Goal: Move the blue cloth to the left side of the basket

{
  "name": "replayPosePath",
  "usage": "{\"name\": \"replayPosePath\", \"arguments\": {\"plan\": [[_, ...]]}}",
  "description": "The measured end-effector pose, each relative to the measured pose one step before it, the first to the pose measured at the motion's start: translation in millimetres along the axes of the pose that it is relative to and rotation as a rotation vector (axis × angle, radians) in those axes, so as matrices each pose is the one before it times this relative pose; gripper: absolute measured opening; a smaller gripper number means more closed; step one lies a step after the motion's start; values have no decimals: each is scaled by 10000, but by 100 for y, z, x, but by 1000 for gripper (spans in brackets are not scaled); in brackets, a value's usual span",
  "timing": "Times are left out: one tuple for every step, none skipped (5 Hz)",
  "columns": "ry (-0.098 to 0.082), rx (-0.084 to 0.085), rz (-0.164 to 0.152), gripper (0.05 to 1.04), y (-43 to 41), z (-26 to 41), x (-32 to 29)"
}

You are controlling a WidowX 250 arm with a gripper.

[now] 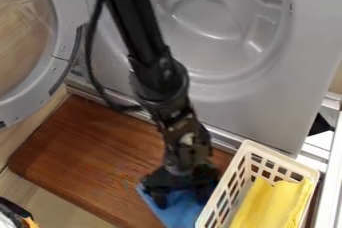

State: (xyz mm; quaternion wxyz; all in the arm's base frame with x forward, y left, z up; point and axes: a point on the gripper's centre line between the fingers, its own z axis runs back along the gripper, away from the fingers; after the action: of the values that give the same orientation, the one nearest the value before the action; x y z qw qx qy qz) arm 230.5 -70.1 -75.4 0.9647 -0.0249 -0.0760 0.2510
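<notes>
The black gripper [182, 200] hangs low at the bottom centre, over the upper part of the blue cloth [178, 214]. Its two fingers stand wide apart, one toward each side of the cloth, so it is open. The cloth lies on the brown wooden board, just left of the cream plastic basket [248, 148], and partly under the gripper. Whether cloth and basket wall touch, I cannot tell. The gripper's right finger is close beside the basket's left wall.
Yellow cloths [272, 203] lie inside the basket. Behind the wooden board [90, 147] stands a grey washer or dryer front [260, 107], its round door [59, 54] swung out at the left. A dark object [15, 213] sits at the bottom left corner.
</notes>
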Motion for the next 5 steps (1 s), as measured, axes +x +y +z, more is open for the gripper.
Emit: {"name": "replayPosePath", "arguments": {"plan": [[81, -21, -172, 999, -103, 51, -462], [-228, -122, -133, 999, -40, 1285, 279], [-330, -141, 282, 999, 66, 2168, 1053], [-462, -103, 137, 999, 282, 2573, 891], [-405, -203, 198, 999, 31, 3129, 770]]}}
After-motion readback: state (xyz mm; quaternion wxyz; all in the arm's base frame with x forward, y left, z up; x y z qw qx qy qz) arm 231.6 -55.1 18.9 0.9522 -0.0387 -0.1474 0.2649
